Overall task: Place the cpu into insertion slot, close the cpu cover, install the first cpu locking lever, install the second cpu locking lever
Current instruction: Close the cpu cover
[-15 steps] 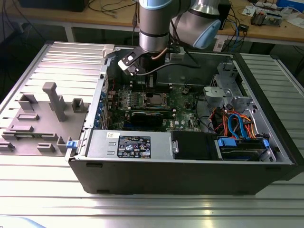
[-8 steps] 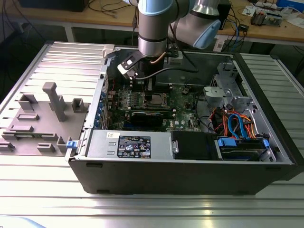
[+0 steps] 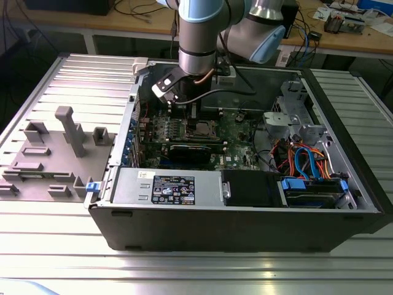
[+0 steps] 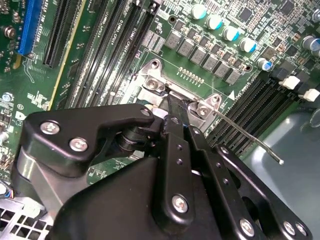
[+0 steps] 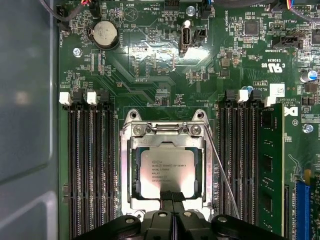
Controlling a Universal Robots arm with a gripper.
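The cpu (image 5: 162,172), a silver-grey square, lies flat in the insertion slot (image 5: 125,197) on the green board. The cpu cover (image 5: 132,165), a silvery frame, lies down around it. My gripper (image 5: 172,196) is shut, its black fingertips pressed together at the cover's edge over the chip's rim. One thin wire locking lever (image 5: 222,175) stands free beside the socket, slanting away from it. In the second wrist view the gripper (image 4: 168,102) meets the socket's metal bracket, and the lever (image 4: 250,137) juts out over the memory slots. From the exterior view, the gripper (image 3: 191,110) hangs above the socket (image 3: 201,128) inside the open computer case.
Black memory slots (image 5: 87,165) flank the socket, and a green memory stick (image 5: 270,160) stands in one. A coin battery (image 5: 104,34) lies farther up the board. The case holds a power supply (image 3: 172,187), a drive cage (image 3: 310,190) and cables (image 3: 301,160). A grey fixture (image 3: 70,132) sits at the exterior view's left.
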